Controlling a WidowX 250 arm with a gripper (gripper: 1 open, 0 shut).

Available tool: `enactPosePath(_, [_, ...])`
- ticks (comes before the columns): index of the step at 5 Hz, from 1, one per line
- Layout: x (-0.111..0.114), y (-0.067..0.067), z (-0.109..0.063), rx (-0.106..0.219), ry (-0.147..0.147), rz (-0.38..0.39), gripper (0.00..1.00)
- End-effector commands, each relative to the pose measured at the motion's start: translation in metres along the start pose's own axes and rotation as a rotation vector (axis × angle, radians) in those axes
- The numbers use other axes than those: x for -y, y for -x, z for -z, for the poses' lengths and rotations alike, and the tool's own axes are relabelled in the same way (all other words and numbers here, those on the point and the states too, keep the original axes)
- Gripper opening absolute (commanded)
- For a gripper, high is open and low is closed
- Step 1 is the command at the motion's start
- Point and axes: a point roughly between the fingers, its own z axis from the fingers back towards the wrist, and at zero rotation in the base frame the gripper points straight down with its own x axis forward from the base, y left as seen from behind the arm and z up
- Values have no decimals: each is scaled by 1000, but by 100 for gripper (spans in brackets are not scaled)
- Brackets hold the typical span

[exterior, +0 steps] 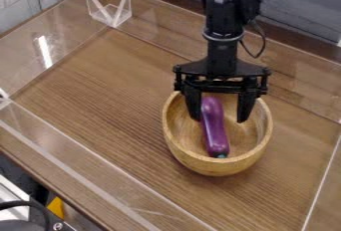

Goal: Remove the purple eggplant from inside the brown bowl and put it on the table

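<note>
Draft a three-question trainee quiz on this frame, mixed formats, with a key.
1. True or false: the purple eggplant already lies on the table.
2. Multiple choice: the hand is A) open, fingers straddling the eggplant's far end, B) shut on the eggplant, C) out of view.
3. Short answer: what holds the eggplant right now?

Key: 1. False, it lies inside the brown bowl. 2. A. 3. The brown bowl; the hand has not closed on it.
</note>
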Motion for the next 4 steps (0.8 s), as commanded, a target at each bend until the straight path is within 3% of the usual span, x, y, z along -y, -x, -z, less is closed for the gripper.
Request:
enactPosePath(1, [5,-2,-4,41,22,6,100])
enactPosePath(4, [4,-6,9,70,19,-18,100])
